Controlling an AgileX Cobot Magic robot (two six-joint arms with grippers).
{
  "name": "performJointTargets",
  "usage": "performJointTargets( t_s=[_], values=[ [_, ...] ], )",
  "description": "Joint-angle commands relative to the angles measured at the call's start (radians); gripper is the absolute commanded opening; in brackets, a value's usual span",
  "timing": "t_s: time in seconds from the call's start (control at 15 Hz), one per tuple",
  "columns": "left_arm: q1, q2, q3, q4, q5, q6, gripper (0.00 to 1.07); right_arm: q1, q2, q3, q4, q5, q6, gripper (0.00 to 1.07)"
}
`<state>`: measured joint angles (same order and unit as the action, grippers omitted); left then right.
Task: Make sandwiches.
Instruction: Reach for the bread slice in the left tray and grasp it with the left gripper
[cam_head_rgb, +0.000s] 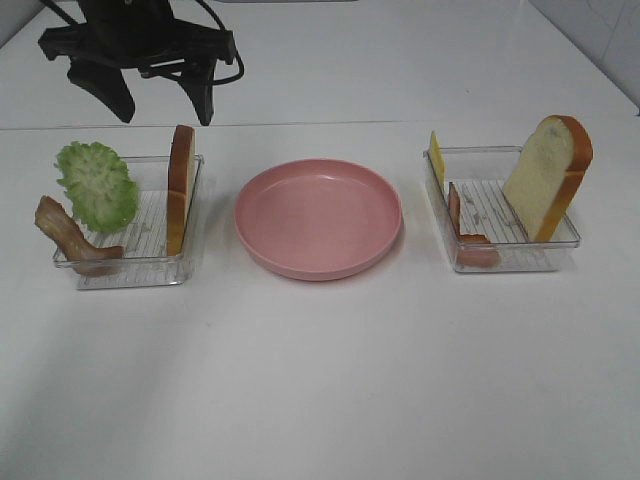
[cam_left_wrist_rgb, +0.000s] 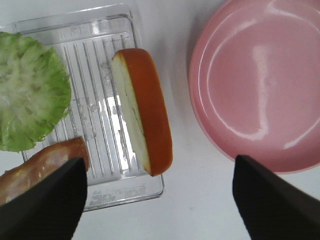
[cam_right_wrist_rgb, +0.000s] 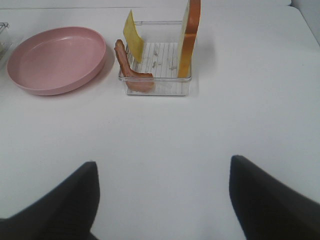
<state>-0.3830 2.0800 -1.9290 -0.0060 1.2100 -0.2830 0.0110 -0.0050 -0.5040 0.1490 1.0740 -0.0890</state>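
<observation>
No assembled sandwiches are in view; the parts stand apart in two clear trays. The left tray (cam_head_rgb: 130, 270) holds a bread slice (cam_head_rgb: 180, 188) on edge, a lettuce leaf (cam_head_rgb: 97, 183) and a bacon strip (cam_head_rgb: 70, 235). My left gripper (cam_head_rgb: 165, 108) hovers open behind and above this tray, and its wrist view looks down on the bread slice (cam_left_wrist_rgb: 145, 125) between its fingers (cam_left_wrist_rgb: 45, 205). The right tray (cam_head_rgb: 510, 262) holds a leaning bread slice (cam_head_rgb: 548, 175), a cheese slice (cam_head_rgb: 436, 158) and bacon (cam_head_rgb: 462, 225). My right gripper (cam_right_wrist_rgb: 162, 200) is open over bare table, well short of that tray (cam_right_wrist_rgb: 160, 85).
A round pink plate (cam_head_rgb: 318, 217) sits between the two trays with nothing on it. It also shows beside the left tray (cam_left_wrist_rgb: 90, 50) as the plate (cam_left_wrist_rgb: 260, 85) in the left wrist view. The white table runs wide in front of the trays.
</observation>
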Motion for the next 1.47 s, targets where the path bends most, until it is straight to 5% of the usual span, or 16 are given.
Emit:
performJointTargets(
  t_s=[0.07,0.8,1.47],
  values=[
    [-0.005,0.042,-0.006,0.006,0.076,-0.011,0.76,-0.007,-0.017,0.003,-0.002,-0.012,-0.012,0.70],
    [-0.005,0.160,-0.010,0.053,-0.093,-0.033,0.73,-0.007,-0.017,0.003,-0.002,-0.012,-0.012,0.70],
    [-0.005,0.166,-0.010,0.077,-0.122,-0.032,0.10,-0.007,-0.017,0.003,-0.002,-0.012,-0.012,0.70]
  ],
)
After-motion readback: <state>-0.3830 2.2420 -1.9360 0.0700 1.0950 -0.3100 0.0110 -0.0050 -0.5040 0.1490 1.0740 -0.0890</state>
